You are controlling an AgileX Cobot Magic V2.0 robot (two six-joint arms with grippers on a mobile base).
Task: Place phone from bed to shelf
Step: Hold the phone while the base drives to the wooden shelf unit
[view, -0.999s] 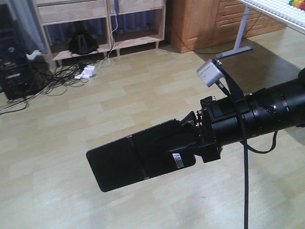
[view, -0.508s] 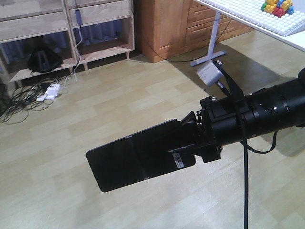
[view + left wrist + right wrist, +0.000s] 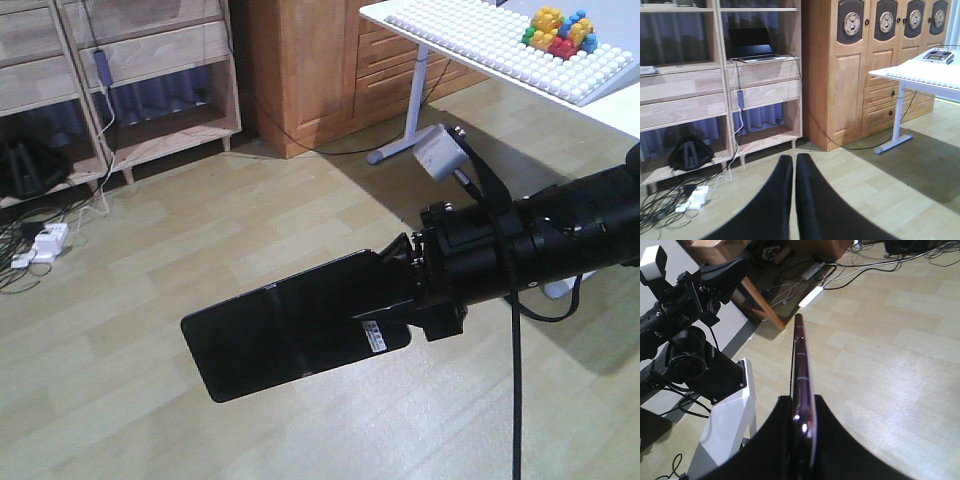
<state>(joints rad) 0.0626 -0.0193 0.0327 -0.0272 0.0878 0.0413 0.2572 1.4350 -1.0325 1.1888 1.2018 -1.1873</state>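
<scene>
The phone point(image 3: 285, 335) juts left over the floor point(image 3: 150, 260), clamped by one end in my right gripper point(image 3: 800, 400). A jolt toward the far shelf point(image 3: 765, 82) could lever it loose. My left gripper point(image 3: 793, 160) is pressed together, empty.

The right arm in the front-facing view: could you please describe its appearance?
The right arm is a matte black cylinder with ringed joints, ending in a black gripper. A small grey box sits above its wrist, and a black cable hangs below.
</scene>
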